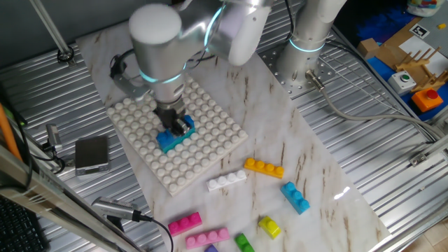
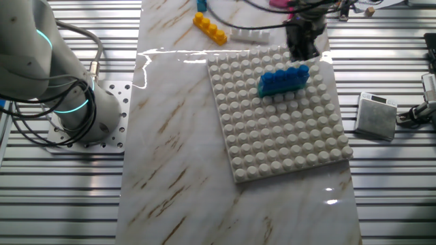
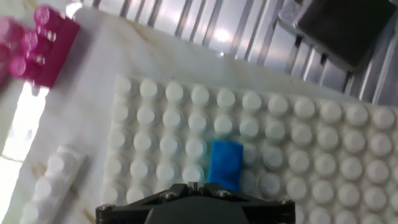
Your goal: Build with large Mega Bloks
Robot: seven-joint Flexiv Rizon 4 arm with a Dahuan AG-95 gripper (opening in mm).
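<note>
The blue studded plastic brick (image 2: 283,80) sits on the white studded baseplate (image 2: 286,143), several studs in from its edge facing the loose bricks. The black two-finger gripper (image 1: 175,126) is right over it; whether the fingers pinch it, I cannot tell. A white brick (image 1: 227,180) and an orange one (image 1: 264,168) lie just off that edge on the marble tabletop (image 2: 170,170).

Our arm (image 1: 210,28) reaches out from its base (image 2: 88,119) and bends down over the counter, wrist (image 1: 157,45) vertical. Our tool (image 1: 175,124) points straight down, its dark fingers (image 2: 300,41) low and close together. Whether they grip anything, we cannot tell.
</note>
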